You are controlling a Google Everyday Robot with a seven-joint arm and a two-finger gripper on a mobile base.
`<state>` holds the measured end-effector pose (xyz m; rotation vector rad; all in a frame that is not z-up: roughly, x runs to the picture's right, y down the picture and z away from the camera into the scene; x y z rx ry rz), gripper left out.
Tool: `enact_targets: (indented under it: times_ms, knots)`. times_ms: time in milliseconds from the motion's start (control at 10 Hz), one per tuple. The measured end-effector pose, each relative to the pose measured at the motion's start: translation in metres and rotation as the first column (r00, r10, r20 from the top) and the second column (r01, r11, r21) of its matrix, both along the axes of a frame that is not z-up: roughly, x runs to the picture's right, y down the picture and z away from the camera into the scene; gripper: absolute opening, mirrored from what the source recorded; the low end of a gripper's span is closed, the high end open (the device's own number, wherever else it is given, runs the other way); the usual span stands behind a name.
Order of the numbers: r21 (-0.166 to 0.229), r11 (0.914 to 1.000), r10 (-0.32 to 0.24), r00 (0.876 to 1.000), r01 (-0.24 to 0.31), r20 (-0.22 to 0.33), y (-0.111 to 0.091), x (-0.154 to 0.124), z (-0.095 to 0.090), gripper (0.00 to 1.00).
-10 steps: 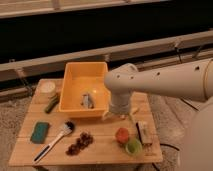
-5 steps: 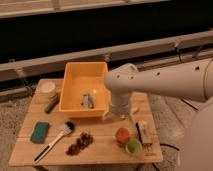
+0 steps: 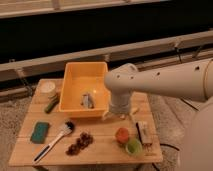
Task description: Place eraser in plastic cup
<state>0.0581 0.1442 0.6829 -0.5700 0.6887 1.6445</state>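
1. The gripper (image 3: pixel 120 115) hangs well above the wooden table (image 3: pixel 100 131), just off the near edge of the yellow bin (image 3: pixel 74 70); its fingers are spread wide and hold nothing.
2. The eraser (image 3: pixel 142 133) lies on the table nearer the camera than the gripper, to its right in the picture.
3. The plastic cup (image 3: pixel 133 146) stands nearer still, just beside the eraser, touching an orange-red round thing (image 3: pixel 122 135).
4. A teal sponge (image 3: pixel 40 131) lies well apart, to the gripper's left in the picture.
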Motion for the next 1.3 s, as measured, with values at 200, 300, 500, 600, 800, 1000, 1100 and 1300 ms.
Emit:
enact_targets:
  times_ms: [200,300,500,600,800,1000,1100,1300]
  knots:
    - [0.0,1.0,0.0,1.0,0.0,0.0,0.0,0.0,0.0,0.8]
    - [0.0,1.0,0.0,1.0,0.0,0.0,0.0,0.0,0.0,0.8]
    - [0.011,0.9999,-0.002,1.0,0.002,0.014,0.0,-0.004,-0.002,0.8]
    - [0.029,0.9996,0.0,1.0,-0.001,0.028,-0.002,-0.013,-0.005,0.8]
    - [0.06,0.9981,-0.015,0.998,0.011,0.064,-0.006,-0.05,-0.007,0.8]
    - [0.098,0.9948,-0.04,0.993,0.029,0.108,-0.011,-0.099,-0.007,0.8]
    - [0.115,0.9922,-0.064,0.988,0.048,0.14,-0.012,-0.129,-0.009,0.8]
    - [0.146,0.9858,-0.111,0.974,0.083,0.197,-0.01,-0.178,-0.011,0.8]
